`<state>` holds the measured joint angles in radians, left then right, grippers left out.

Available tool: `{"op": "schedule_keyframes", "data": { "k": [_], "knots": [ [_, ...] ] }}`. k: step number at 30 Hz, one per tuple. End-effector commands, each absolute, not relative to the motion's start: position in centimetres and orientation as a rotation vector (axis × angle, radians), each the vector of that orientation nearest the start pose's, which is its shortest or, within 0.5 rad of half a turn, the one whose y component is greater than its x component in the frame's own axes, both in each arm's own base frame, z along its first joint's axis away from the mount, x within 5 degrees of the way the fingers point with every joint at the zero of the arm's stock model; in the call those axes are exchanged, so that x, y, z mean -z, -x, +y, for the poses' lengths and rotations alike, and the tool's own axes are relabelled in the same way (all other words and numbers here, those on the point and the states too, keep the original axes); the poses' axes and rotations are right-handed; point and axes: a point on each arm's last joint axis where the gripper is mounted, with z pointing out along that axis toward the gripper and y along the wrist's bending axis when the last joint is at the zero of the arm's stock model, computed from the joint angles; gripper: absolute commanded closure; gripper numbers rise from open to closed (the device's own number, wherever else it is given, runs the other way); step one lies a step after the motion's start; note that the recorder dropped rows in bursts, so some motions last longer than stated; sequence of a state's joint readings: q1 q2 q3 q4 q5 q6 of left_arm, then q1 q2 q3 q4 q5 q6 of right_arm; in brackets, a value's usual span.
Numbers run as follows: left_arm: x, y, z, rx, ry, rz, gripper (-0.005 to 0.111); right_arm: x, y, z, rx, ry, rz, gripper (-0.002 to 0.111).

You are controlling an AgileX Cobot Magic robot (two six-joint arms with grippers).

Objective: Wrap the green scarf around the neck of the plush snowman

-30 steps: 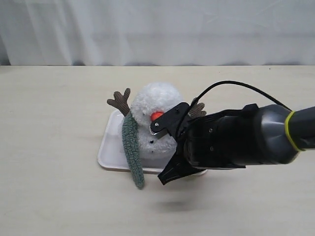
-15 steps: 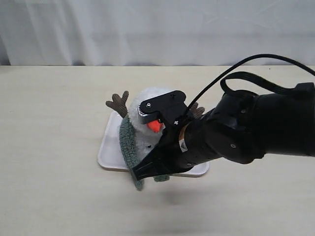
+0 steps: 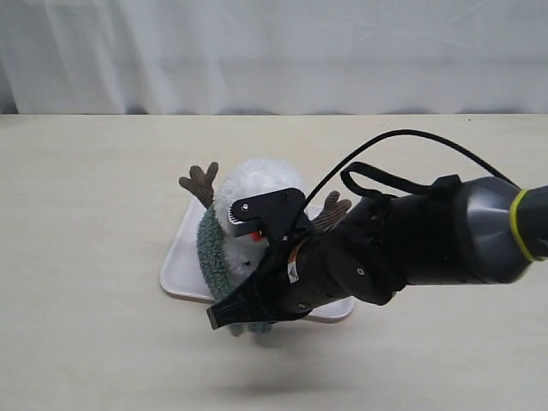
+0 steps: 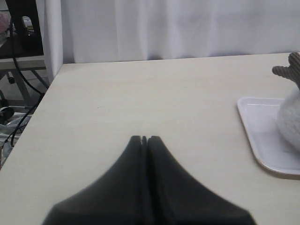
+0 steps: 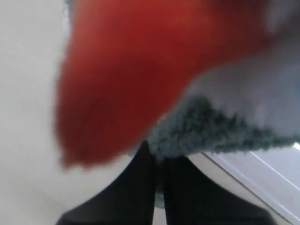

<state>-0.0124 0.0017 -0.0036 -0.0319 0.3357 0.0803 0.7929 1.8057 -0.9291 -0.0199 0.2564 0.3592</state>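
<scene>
The plush snowman stands on a white tray; its white fluff also shows at the edge of the left wrist view. The green scarf hangs down the snowman's left side to the front edge of the tray. My right gripper reaches across the snowman's front, low and left of its body, shut on the scarf. In the right wrist view the gripper sits just under the blurred orange nose. My left gripper is shut and empty over bare table, away from the tray. The neck is hidden by my arm.
The tray lies on a pale wooden table with a white curtain behind. A brown twig arm sticks out on the left and another pokes up beside my right arm. A black cable loops above that arm.
My right gripper has swept left and down across the snowman's front, pulling the scarf with it. The snowman and tray have shifted a little to the left.
</scene>
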Motion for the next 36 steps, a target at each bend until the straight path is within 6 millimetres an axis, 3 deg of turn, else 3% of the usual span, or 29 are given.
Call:
{"op": "schedule_keyframes", "data": {
  "k": [1,12,18,21,26,31,36],
  "knots": [
    [-18.4,-5.4,-0.2,-0.012,-0.051,1.806,0.107,-13.7,-24.0,24.4,-0.374,0.604,2.612,0.104],
    [-18.4,-5.4,-0.2,-0.012,-0.051,1.806,0.107,-13.3,-24.2,24.6,-0.381,0.602,2.603,0.102],
    [-18.4,-5.4,-0.2,-0.012,-0.051,1.806,0.107,-13.6,-23.9,24.3,-0.363,0.608,2.628,0.077],
    [-18.4,-5.4,-0.1,-0.013,-0.052,1.806,0.107,-15.0,-23.4,23.7,-0.332,0.651,2.645,0.060],
    [-18.4,-5.4,-0.1,-0.013,-0.052,1.806,0.107,-17.3,-22.5,22.8,-0.304,0.677,2.675,0.056],
    [-18.4,-5.4,-0.1,-0.013,-0.052,1.806,0.107,-19.7,-19.8,23.5,-0.317,0.791,2.653,0.056],
    [-18.4,-5.4,-0.1,-0.013,-0.052,1.806,0.107,-22.3,-15.8,25.7,-0.433,0.957,2.513,0.056]
  ]
}}
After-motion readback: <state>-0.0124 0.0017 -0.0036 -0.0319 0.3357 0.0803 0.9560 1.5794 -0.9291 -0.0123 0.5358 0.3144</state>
